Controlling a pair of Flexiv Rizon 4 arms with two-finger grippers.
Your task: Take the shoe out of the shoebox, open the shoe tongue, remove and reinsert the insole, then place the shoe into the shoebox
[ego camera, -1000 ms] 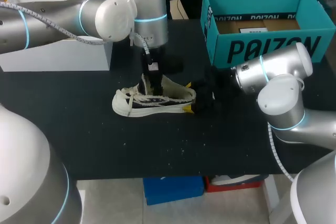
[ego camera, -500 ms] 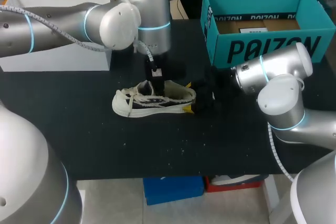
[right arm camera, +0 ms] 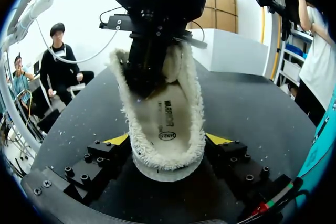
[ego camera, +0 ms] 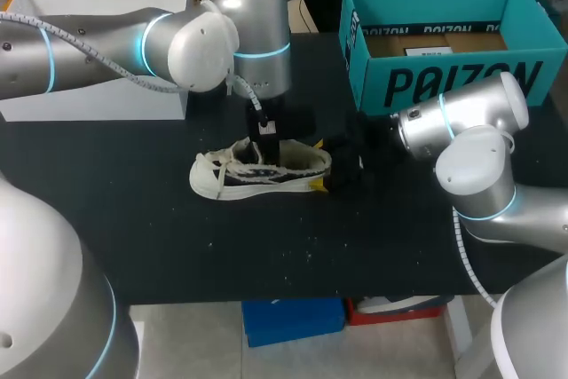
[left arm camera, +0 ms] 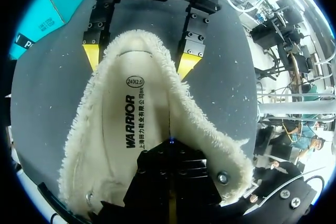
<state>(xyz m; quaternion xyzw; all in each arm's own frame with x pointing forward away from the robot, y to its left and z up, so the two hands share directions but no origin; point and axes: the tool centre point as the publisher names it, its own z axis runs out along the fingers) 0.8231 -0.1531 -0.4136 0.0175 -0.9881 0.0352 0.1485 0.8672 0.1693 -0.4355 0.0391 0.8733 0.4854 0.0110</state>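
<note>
You are at the insole step, as far as these views let me judge. The shoe (ego camera: 262,170) is out of the shoebox (ego camera: 444,86) and lies on its sole on the black counter (ego camera: 177,246), toe toward your left and heel toward your right. The teal box stands open well apart from it, at the far right of the counter.

Your right hand (right arm camera: 168,141) grips the heel. Its yellow fingertips (right arm camera: 118,139) press the fleecy collar from both sides, so the shoe is braced. Your left hand (left arm camera: 170,174) comes down from above into the shoe's opening, over the forward part of the insole (left arm camera: 134,124). Its tips are buried in there, and it is closed.

The insole lies flat inside the shoe, so the removal does not look done yet. The next move probably calls for a pinch on an edge of the insole. Then draw it up and back out of the opening while your right hand holds the heel down. Watch that the fleece lining is not caught along with it.

As for writing, the box's front wall carries large dark lettering, and a pale label lies inside the box. The insole bears an oval size stamp near the heel, with a bold word and a finer line of characters running along its length.
</note>
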